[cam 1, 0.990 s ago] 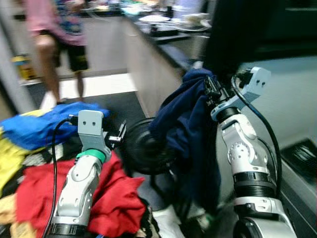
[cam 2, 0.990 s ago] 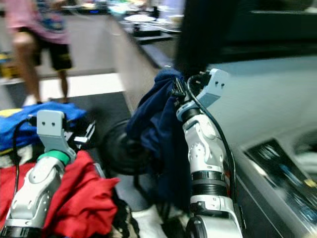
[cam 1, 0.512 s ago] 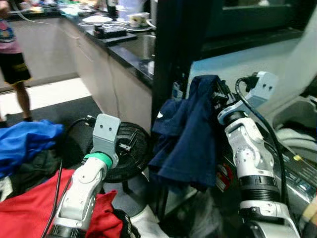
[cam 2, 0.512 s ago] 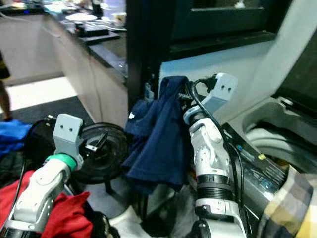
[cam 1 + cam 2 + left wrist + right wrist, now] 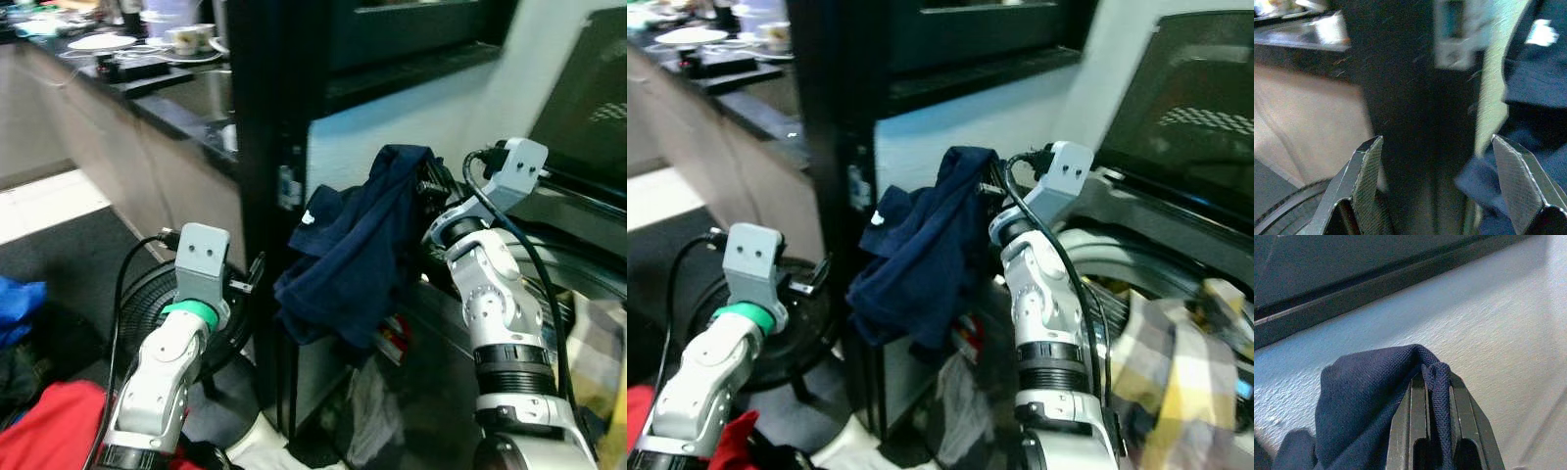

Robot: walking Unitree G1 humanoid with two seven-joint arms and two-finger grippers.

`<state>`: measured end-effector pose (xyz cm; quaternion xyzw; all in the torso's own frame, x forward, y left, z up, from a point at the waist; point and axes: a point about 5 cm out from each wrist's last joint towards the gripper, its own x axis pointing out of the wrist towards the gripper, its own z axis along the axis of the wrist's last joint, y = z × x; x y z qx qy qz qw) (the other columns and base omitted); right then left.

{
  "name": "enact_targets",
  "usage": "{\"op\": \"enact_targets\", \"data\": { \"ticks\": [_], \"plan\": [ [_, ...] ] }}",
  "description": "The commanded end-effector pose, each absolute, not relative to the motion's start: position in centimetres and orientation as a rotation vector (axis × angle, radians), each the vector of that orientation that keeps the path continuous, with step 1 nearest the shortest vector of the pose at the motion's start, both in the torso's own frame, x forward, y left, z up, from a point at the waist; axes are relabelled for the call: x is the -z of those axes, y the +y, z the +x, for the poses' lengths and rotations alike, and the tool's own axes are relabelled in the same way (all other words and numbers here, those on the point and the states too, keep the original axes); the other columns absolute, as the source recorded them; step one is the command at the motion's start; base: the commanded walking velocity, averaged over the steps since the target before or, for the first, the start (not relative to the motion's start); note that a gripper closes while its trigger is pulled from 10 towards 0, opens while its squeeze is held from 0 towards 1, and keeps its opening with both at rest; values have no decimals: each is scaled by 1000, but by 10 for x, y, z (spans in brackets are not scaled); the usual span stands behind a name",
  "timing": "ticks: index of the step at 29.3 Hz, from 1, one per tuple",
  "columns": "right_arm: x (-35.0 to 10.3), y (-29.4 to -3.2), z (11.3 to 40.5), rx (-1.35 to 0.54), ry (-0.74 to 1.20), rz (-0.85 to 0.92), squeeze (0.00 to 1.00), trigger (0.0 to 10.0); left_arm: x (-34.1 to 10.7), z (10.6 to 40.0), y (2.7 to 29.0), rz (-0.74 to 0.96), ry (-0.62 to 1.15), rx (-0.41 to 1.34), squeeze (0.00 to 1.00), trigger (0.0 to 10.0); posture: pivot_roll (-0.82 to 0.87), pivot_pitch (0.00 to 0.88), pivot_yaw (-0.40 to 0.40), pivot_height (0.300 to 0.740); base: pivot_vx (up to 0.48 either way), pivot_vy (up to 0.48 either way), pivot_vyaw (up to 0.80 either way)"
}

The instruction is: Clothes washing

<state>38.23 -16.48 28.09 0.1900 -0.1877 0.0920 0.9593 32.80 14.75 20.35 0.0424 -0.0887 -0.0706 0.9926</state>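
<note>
A navy blue shirt (image 5: 353, 259) with a small white logo hangs from my right gripper (image 5: 423, 186), which is shut on its top fold at chest height; in the right wrist view the cloth (image 5: 1371, 406) is pinched between the fingers (image 5: 1415, 421). The shirt dangles just left of the washing machine's open top (image 5: 1136, 284), where a plaid garment (image 5: 1166, 382) lies over the rim. My left gripper (image 5: 253, 274) is held low at the left, open and empty, its fingers (image 5: 1364, 171) spread before a dark post.
A black vertical post (image 5: 269, 147) and white wall stand right ahead. A black round fan (image 5: 147, 294) sits on the floor at the left. Red (image 5: 39, 431) and blue (image 5: 15, 299) clothes lie at the lower left. A dark kitchen counter (image 5: 147, 73) runs off at the back left.
The camera has swung right: part of the clothes pile and the person have slid out of view and the washing machine has come in. My right gripper still holds the navy shirt.
</note>
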Motion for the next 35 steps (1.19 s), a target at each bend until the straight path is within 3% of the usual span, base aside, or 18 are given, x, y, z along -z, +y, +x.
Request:
{"op": "enact_targets", "data": {
  "ticks": [1,30,35],
  "plan": [
    [-290,-168,381,-179,-421,381,0,10000,-201,327,151,105,-162,110,0,10000,23,0,9,740,0,0,-800],
    [-289,-169,382,-180,-409,343,0,10000,-200,326,149,42,-163,89,0,10000,17,0,-9,740,0,0,-800],
    [-288,-165,382,-177,-403,298,0,10000,-202,326,149,36,-175,84,0,10000,17,0,-11,740,0,-192,0]
  ]
}}
